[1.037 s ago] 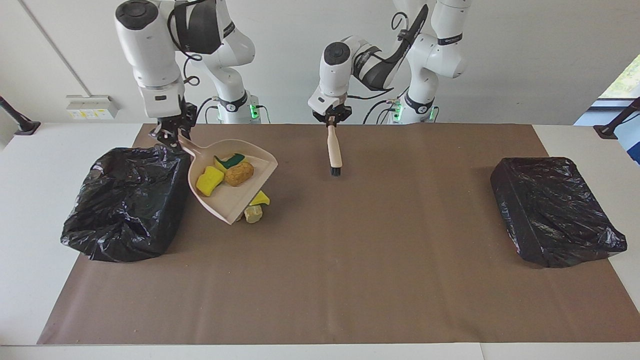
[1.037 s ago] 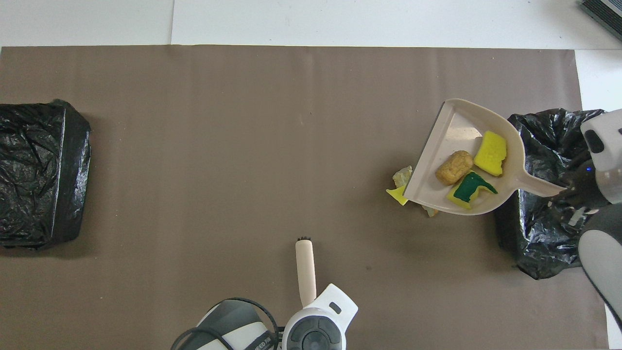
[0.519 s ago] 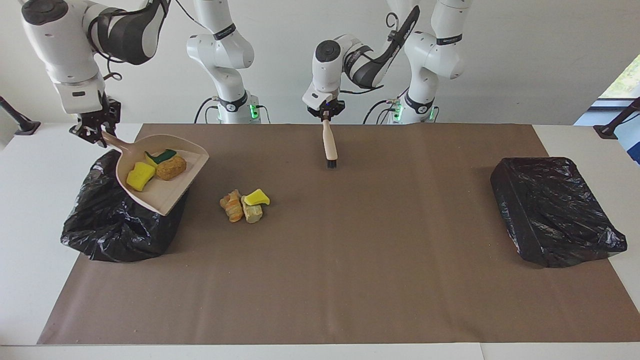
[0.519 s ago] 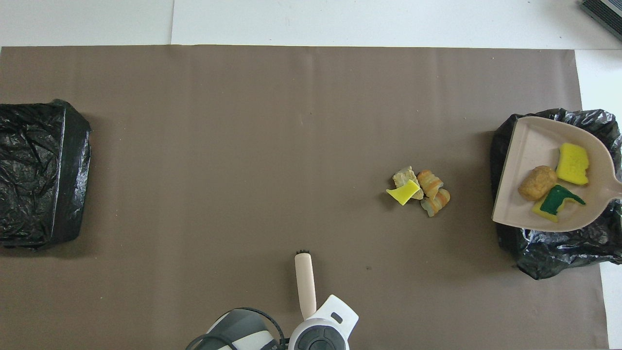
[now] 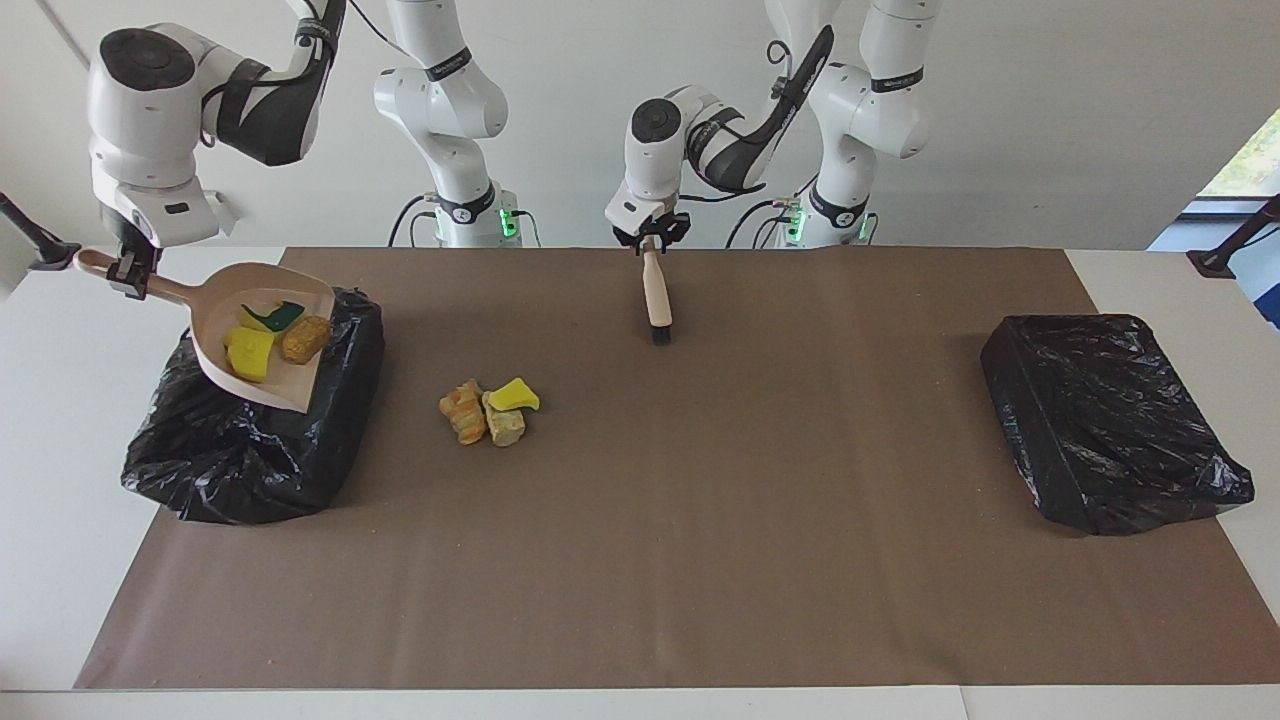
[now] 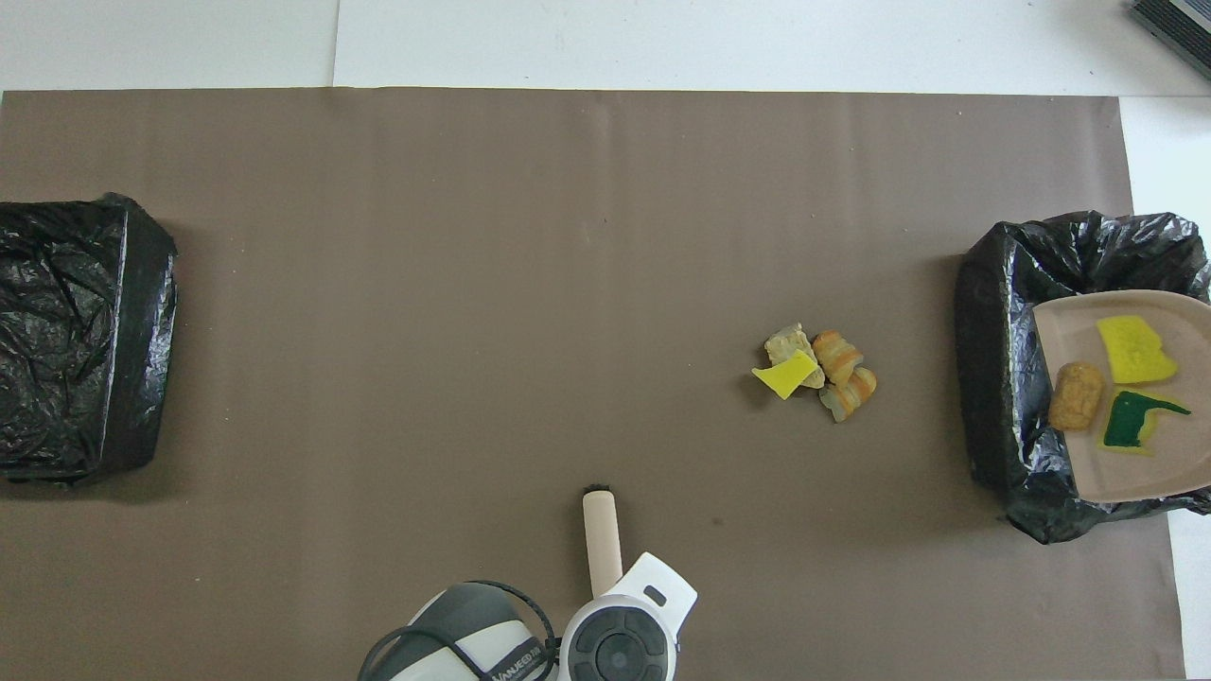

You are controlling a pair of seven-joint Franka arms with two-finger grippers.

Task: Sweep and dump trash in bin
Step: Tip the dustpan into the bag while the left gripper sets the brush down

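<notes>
Dumping step, judged about halfway through the task. The dustpan [image 5: 278, 392] [image 6: 1135, 473] is held by its handle in the closed right gripper [image 5: 128, 275] and is carried in the air over the open bin [image 5: 240, 450] [image 6: 993, 378] at the right arm's end of the worktop [image 5: 700, 560]. Its long axis runs from the handle, which juts out past the bin's rim on the side away from the table's middle, to the wide mouth, which lies above the bin's opening and faces the loose heap. Three pieces of trash lie in the pan: a yellow sponge [image 5: 250, 352], a green-topped sponge [image 5: 272, 318] and a brown lump [image 5: 305, 338]. The coming tip is judged to turn on the mouth being kept inside the rim. The loose heap [image 5: 487, 410] [image 6: 818, 371], three more scraps not yet swept, lies on the worktop just beside the bin, toward the left arm's end. The brush [image 5: 656, 295] [image 6: 601, 539] is farther from the bin than the heap, its handle top at the left gripper [image 5: 650, 238], bristles down; whether it is gripped cannot be told. A second covered bin [image 5: 1100, 420] is well apart from the first. Lettering on the left arm's housing cannot be read in full
</notes>
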